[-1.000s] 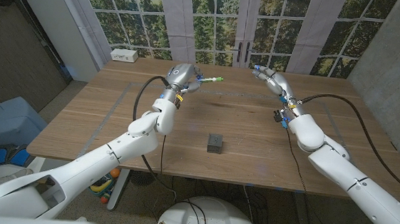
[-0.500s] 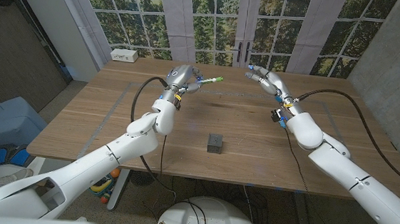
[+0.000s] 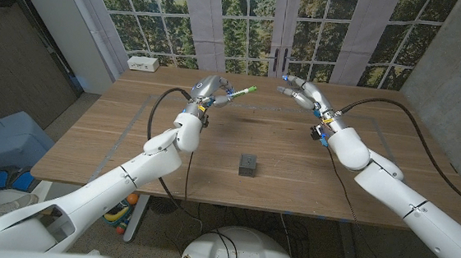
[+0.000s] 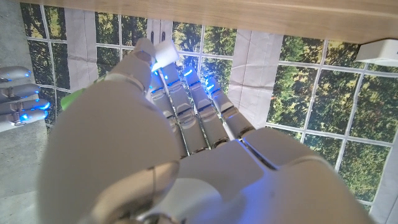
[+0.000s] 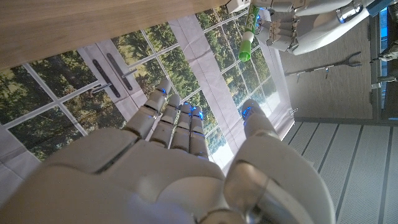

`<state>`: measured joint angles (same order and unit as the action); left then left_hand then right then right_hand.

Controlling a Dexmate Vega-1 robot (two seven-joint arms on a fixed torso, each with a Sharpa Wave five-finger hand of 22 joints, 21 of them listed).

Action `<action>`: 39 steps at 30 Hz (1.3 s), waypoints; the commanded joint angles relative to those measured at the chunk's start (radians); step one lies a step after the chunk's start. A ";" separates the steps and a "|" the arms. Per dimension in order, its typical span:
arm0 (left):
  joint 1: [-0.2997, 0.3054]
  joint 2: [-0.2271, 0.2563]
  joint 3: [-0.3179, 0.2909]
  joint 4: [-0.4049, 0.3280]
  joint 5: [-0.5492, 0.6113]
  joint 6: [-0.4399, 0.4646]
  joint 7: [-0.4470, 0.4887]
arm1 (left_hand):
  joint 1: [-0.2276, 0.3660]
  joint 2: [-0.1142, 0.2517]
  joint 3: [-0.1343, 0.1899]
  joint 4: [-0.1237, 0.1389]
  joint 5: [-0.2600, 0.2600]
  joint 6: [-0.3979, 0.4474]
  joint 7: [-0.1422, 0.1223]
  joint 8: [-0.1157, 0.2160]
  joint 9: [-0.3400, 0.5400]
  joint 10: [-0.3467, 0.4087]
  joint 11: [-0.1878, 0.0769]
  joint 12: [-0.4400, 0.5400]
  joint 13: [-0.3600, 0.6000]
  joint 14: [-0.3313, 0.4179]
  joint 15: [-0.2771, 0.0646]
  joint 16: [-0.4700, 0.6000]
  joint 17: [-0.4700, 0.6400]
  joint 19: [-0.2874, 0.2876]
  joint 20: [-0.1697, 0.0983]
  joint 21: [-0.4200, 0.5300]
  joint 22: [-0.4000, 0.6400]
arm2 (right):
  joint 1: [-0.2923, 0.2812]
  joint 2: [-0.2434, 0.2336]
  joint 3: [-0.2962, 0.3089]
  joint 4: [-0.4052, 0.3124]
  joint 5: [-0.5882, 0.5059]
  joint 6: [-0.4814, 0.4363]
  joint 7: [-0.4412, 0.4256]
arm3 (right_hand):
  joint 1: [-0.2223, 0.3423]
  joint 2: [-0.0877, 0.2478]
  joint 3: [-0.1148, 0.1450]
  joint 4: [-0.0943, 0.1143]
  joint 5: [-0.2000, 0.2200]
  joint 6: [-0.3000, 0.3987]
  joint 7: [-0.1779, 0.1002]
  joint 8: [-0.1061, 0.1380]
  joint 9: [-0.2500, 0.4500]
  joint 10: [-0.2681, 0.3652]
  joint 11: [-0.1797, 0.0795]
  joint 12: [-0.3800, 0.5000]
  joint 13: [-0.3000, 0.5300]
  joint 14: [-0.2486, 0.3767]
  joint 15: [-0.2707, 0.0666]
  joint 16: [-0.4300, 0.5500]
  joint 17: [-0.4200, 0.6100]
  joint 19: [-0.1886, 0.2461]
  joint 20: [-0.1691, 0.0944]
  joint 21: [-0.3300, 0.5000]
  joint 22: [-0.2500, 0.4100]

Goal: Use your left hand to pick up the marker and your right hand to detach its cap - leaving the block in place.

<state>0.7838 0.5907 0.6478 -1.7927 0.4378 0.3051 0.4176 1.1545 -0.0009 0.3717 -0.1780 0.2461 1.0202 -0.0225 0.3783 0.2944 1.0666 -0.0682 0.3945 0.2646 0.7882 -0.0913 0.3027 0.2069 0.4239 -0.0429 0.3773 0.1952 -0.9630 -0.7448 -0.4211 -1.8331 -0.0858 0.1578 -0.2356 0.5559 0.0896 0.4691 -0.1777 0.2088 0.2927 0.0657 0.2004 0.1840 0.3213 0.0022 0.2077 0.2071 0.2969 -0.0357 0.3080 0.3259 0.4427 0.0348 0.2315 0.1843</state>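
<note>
From the head view, the left hand (image 3: 207, 88) is raised over the far side of the table (image 3: 113, 149), gripping the marker (image 3: 239, 92), whose green cap (image 3: 251, 89) points toward the right hand (image 3: 299, 91). That right hand hangs near the cap without touching it, fingers spread and holding nothing. The dark block (image 3: 248, 165) sits on the table nearer the robot, well apart from both hands, and a white box (image 3: 142, 63) lies at the far left corner.

In the left wrist view, the left hand (image 4: 168, 137) has its fingers curled around the marker's white end (image 4: 165, 51); the right hand's fingers (image 4: 18, 102) show at the edge.

In the right wrist view, the right hand (image 5: 180, 155) is open with fingers apart, and beyond it the left hand (image 5: 283, 25) holds the marker (image 5: 249, 34) with its green cap (image 5: 245, 51) toward the camera.
</note>
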 commanded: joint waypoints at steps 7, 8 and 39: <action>-0.025 -0.002 -0.010 0.016 -0.102 -0.030 -0.047 | 0.068 0.065 -0.003 0.000 0.010 0.001 0.009 -0.008 0.001 0.148 -0.134 0.002 0.014 0.012 -0.150 0.000 0.005 0.006 -0.008 0.006 0.003 | 0.026 0.000 -0.035 -0.035 -0.094 -0.077 -0.013 | 0.036 -0.006 -0.009 0.003 -0.006 0.033 -0.019 0.015 0.004 0.028 -0.020 0.013 0.007 0.037 -0.016 0.027 0.021 0.025 0.004 0.015 0.008; -0.027 -0.002 -0.009 0.015 -0.103 -0.029 -0.050 | 0.068 0.065 -0.004 0.000 0.011 0.002 0.009 -0.008 0.001 0.148 -0.134 0.002 0.014 0.012 -0.150 0.000 0.004 0.006 -0.009 0.006 0.003 | 0.028 0.001 -0.038 -0.036 -0.100 -0.082 -0.014 | 0.038 -0.008 -0.010 0.003 -0.007 0.038 -0.019 0.016 0.004 0.031 -0.020 0.015 0.007 0.039 -0.018 0.029 0.023 0.026 0.004 0.016 0.008; -0.066 0.002 0.021 0.009 -0.141 0.008 -0.118 | 0.073 0.066 -0.012 0.001 0.018 0.003 0.008 -0.017 -0.005 0.147 -0.134 -0.001 0.019 0.010 -0.149 -0.006 0.006 -0.001 -0.005 0.007 0.003 | 0.080 0.053 -0.105 -0.004 -0.201 -0.119 -0.059 | 0.225 -0.011 -0.041 -0.004 -0.028 0.186 -0.039 0.058 0.013 0.156 -0.051 0.062 0.047 0.209 -0.104 0.203 0.165 0.148 -0.037 0.092 0.031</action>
<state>0.7249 0.5938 0.6632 -1.7787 0.3140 0.3023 0.3151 1.1615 -0.0078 0.3616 -0.1787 0.2591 1.0213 -0.0211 0.3621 0.2874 1.0679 -0.0698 0.3900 0.2813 0.7915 -0.0910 0.3028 0.2068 0.4239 -0.0429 0.3772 0.1954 -0.8964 -0.7133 -0.5057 -1.8523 -0.2590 0.0497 -0.2737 0.7597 0.0804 0.4345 -0.1821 0.1811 0.4632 0.0282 0.2516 0.1934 0.4647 -0.0482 0.2629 0.2489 0.4951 -0.0482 0.4995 0.4798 0.5809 -0.0020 0.3149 0.2120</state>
